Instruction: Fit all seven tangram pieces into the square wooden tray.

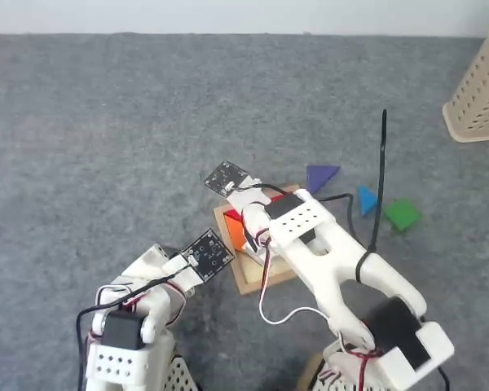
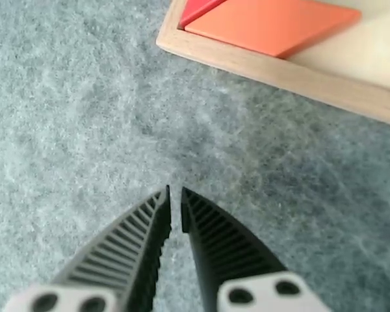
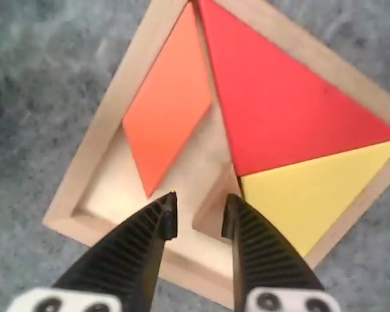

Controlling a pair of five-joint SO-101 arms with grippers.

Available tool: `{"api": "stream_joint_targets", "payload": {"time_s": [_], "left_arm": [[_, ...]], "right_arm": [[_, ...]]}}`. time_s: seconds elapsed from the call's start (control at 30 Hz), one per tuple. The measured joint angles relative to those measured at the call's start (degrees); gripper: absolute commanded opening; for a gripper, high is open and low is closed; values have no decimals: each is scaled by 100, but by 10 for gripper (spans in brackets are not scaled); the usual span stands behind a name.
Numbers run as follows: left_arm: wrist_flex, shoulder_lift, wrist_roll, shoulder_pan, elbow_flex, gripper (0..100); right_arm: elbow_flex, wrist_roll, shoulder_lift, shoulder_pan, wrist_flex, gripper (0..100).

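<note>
The square wooden tray (image 3: 103,150) holds an orange parallelogram (image 3: 164,121), a large red triangle (image 3: 279,97) and a yellow triangle (image 3: 305,195). My right gripper (image 3: 199,211) hangs open just above the tray's bare wood, with nothing between its fingers. In the high view the right arm (image 1: 297,221) covers most of the tray (image 1: 253,283). A purple triangle (image 1: 320,175), a blue triangle (image 1: 365,199) and a green square (image 1: 402,214) lie loose on the carpet to the tray's right. My left gripper (image 2: 175,193) is shut and empty over the carpet, a short way off the tray's rim (image 2: 260,65).
Grey carpet covers the whole table. A beige perforated container (image 1: 481,90) stands at the far right edge. A black cable (image 1: 382,171) rises from the right arm beside the loose pieces. The left arm (image 1: 147,309) sits at the front left.
</note>
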Motion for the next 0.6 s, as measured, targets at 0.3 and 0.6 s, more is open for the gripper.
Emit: {"api": "stream_joint_targets", "payload": {"time_s": [0.3, 0.6], "left_arm": [[0, 0, 0, 0, 0, 27], [0, 0, 0, 0, 0, 27]], "right_arm": [[-123, 0, 176, -246, 246, 50], [-9, 0, -431, -501, 343, 100]]}}
